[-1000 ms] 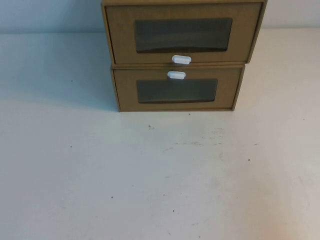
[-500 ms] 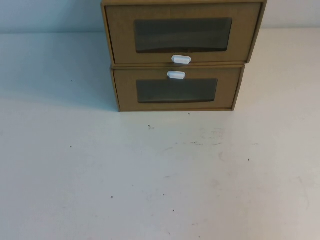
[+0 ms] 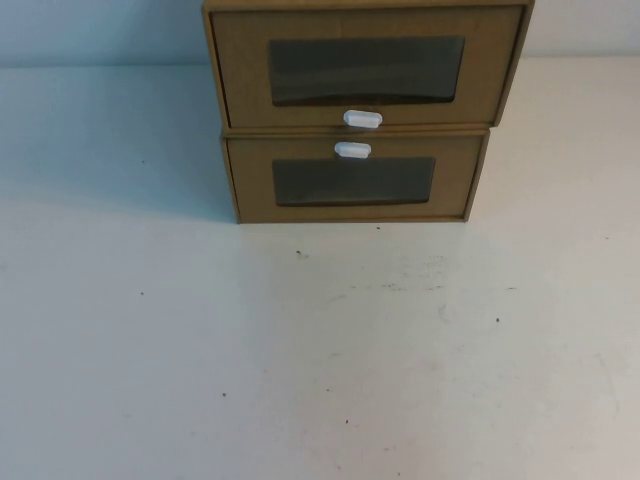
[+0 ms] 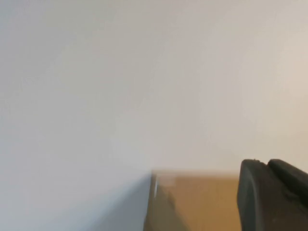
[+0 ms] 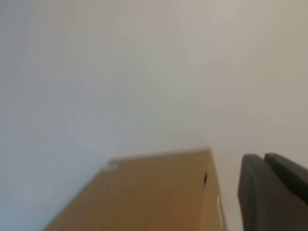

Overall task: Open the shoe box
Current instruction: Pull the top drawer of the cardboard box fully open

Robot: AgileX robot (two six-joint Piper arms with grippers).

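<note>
Brown cardboard is filling the far middle of my high view. Two boxes are sitting stacked there, the upper shoe box (image 3: 365,65) resting on the lower shoe box (image 3: 355,178), and both are showing closed fronts to the robot's side. Each front is carrying a dark window and a small white handle. The upper handle (image 3: 362,118) is sitting at the bottom edge of its front and the lower handle (image 3: 352,150) at the top edge of its front, so the two are lying close, one above the other. The stack is standing at the back of the white table (image 3: 300,350), and neither arm is showing in the high view.

I am seeing the left gripper (image 4: 272,199) only as a dark edge in its own wrist view, and I cannot tell whether it is open or closed. Ahead of it a cardboard corner is showing, apart from it, with the pale wall (image 4: 144,72) behind.

I am reading the right gripper (image 5: 274,192) as fully closed, its jaws pressed together on nothing. Ahead of those jaws a flat brown box face is stretching away, not touching them. I cannot tell which of the two boxes each wrist view is catching.
</note>
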